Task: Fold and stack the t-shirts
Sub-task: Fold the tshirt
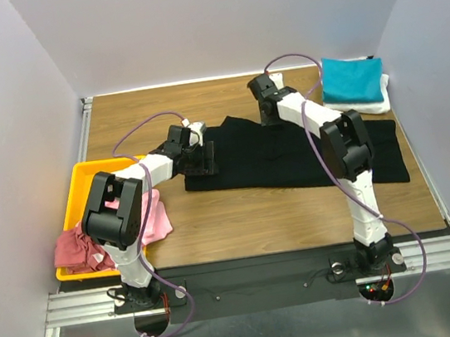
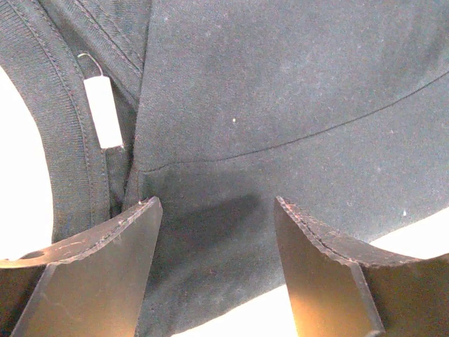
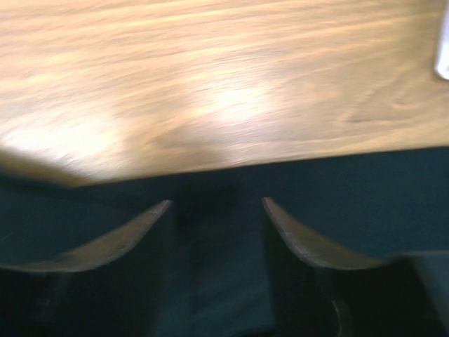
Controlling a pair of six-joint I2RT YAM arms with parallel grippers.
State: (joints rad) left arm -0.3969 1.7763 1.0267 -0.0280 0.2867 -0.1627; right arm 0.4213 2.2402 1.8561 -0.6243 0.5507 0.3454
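A brown wood-grain table top sits inside plain white walls. The large black cloth t-shirt lies spread across its middle. At the far right corner a folded teal t-shirt rests on a white t-shirt. On the left, a yellow plastic tray holds a crumpled pink t-shirt and a dusty red t-shirt, partly hidden by the white left arm. The left gripper stands with fingers spread over the black collar. The right gripper, fingers also apart, hangs at the shirt's far edge.
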